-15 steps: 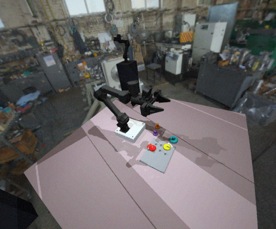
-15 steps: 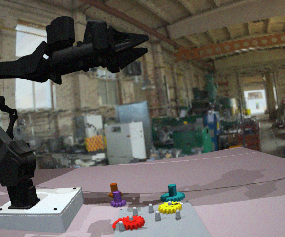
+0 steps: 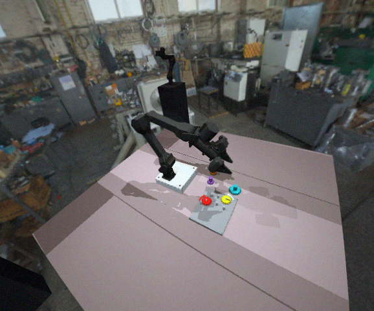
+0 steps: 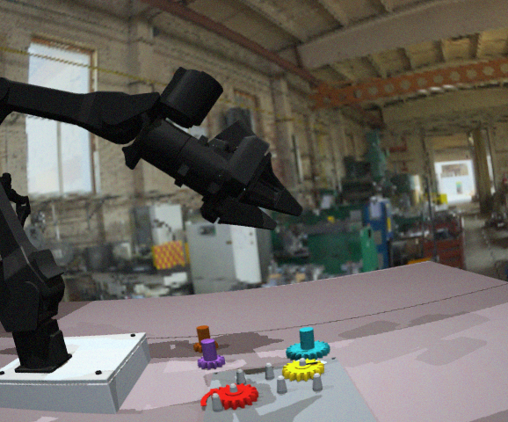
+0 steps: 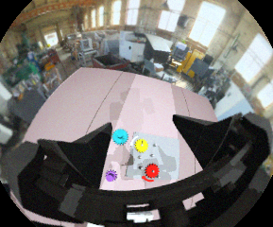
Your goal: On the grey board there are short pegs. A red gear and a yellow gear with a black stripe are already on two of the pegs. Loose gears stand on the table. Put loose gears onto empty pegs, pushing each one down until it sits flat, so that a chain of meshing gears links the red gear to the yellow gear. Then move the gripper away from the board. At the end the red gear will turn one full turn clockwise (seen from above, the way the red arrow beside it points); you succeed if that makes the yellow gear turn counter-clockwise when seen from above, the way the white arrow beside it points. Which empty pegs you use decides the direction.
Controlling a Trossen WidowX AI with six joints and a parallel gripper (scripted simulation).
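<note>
Gears stand on a pinkish table in a cluttered workshop.

Open air beneath the raised claw! In the exterior view, bare pegs crowd between the red gear and yellow gear; the cyan gear guards yellow's twelve o'clock, the purple gear orange's six.
</note>
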